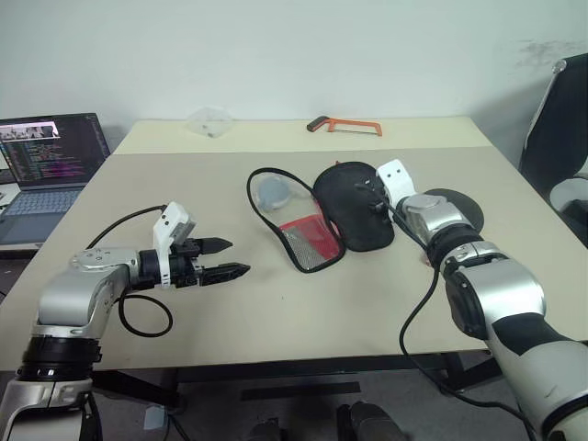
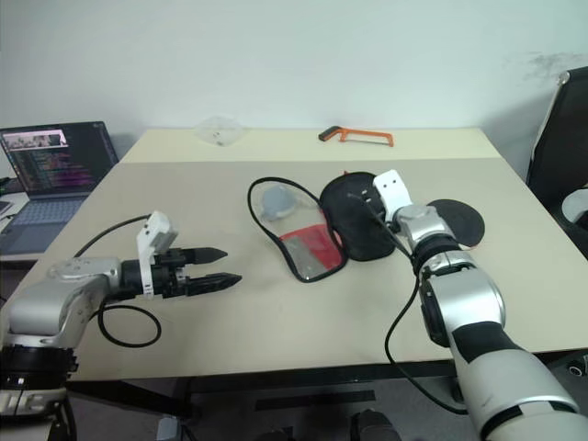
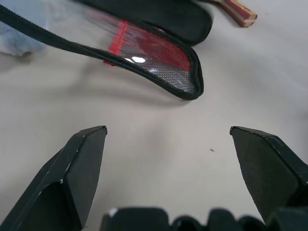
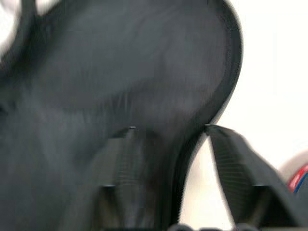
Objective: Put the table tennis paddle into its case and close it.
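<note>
The case (image 1: 308,241) lies open in the middle of the table, its black zipper rim (image 1: 260,207) in a loop and its red and mesh part toward me. Its black flap (image 1: 354,220) is folded over to the right. My right gripper (image 1: 369,197) is at that flap, open, with the flap's rim (image 4: 192,144) running between its fingers (image 4: 231,168). The table tennis paddle's black blade (image 2: 462,220) lies just right of the case, partly behind my right wrist; its striped wooden handle (image 3: 240,9) shows past the case. My left gripper (image 1: 225,258) hovers open and empty left of the case.
An orange hacksaw (image 1: 344,125) and a clear plastic piece (image 1: 209,121) lie at the table's far edge. A laptop (image 1: 50,165) stands on a desk to the left. A dark chair (image 1: 560,129) is at the right. A grey-blue patch (image 1: 273,191) sits inside the case's loop.
</note>
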Action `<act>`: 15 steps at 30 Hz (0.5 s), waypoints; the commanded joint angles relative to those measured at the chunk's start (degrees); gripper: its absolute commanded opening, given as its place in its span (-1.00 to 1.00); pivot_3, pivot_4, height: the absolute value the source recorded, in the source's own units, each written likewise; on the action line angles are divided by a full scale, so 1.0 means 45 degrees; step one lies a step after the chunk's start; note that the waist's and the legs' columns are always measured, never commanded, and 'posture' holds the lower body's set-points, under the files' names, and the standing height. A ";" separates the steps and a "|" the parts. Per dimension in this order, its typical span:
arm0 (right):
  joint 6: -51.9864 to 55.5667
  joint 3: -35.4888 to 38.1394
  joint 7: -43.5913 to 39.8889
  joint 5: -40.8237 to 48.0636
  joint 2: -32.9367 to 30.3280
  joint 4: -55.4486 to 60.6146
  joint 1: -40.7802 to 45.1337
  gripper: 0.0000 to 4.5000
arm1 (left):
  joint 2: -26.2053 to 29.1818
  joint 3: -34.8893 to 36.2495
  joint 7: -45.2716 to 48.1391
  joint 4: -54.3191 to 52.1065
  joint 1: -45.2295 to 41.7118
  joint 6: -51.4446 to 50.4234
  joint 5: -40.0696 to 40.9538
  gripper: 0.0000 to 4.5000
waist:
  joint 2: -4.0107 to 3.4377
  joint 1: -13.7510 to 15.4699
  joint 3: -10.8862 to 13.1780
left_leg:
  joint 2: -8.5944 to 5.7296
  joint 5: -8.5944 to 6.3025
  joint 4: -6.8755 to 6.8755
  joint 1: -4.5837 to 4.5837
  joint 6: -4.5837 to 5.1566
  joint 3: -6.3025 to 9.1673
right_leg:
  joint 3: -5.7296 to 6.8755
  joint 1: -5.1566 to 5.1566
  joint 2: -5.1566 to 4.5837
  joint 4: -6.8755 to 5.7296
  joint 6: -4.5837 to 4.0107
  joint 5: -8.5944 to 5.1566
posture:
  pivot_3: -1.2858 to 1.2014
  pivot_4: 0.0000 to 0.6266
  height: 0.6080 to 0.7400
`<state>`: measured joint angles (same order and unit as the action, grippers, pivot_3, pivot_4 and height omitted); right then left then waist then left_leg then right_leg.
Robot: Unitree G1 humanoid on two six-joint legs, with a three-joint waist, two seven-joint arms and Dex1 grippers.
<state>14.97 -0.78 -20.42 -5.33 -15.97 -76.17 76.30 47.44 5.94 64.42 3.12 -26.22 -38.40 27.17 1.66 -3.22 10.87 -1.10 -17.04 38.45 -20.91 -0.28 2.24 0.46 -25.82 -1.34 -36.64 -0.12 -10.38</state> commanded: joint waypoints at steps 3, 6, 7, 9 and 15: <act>0.1613 0.1053 0.0383 0.0791 -0.1454 0.1973 0.0364 0.98 | 0.0017 -0.0027 0.0362 0.0198 -0.0580 0.0254 0.0165 1.00 | -0.0004 0.0046 0.0003 | -0.0003 0.0000 -0.0001 -0.0004 0.0000 -0.0001 | 0.0000 0.0000 -0.0002 0.0004 0.0001 0.0000 | 0.03 -0.52 1.00; 0.3958 0.2098 0.1793 0.1368 -0.1977 0.4373 -0.0742 0.98 | 0.0142 -0.0073 0.0856 0.0140 -0.0751 0.0245 0.0332 1.00 | -0.0003 0.0112 0.0003 | -0.0005 0.0000 -0.0013 -0.0012 0.0000 0.0005 | 0.0006 0.0000 -0.0008 0.0023 0.0001 0.0000 | 0.03 -0.52 1.00; 0.4815 0.2540 0.2347 0.1564 -0.2032 0.5506 -0.1292 0.98 | 0.0191 -0.0060 0.1038 0.0089 -0.0806 0.0192 0.0428 1.00 | -0.0002 0.0138 0.0001 | -0.0003 0.0000 -0.0017 -0.0012 0.0000 0.0006 | 0.0008 0.0002 -0.0010 0.0030 0.0001 0.0000 | 0.03 -0.52 1.00; 0.6771 0.3333 0.3293 0.1786 -0.1880 0.8336 -0.2699 0.98 | 0.0314 -0.0095 0.1416 0.0056 -0.0943 0.0123 0.0539 1.00 | 0.0004 0.0202 -0.0002 | 0.0004 0.0000 -0.0034 -0.0013 0.0001 0.0017 | 0.0018 0.0007 -0.0008 0.0050 0.0000 0.0000 | 0.03 -0.52 1.00; 1.1471 0.4805 0.5201 0.2162 -0.0226 1.4522 -0.5582 0.98 | 0.0264 -0.0465 0.1840 0.0730 -0.1569 0.0374 0.0255 1.00 | -0.0015 0.0195 0.0007 | 0.0011 0.0001 -0.0068 -0.0008 0.0003 -0.0016 | -0.0003 -0.0019 -0.0001 0.0043 -0.0002 0.0000 | 0.03 -0.52 1.00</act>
<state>63.03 19.42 0.70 3.57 -17.67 -19.07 50.32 48.18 3.85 72.08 5.97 -32.08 -37.91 28.50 1.59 -2.35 10.91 -1.07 -17.03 38.15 -20.95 -0.27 2.11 0.46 -25.98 -1.34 -36.52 -0.13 -10.38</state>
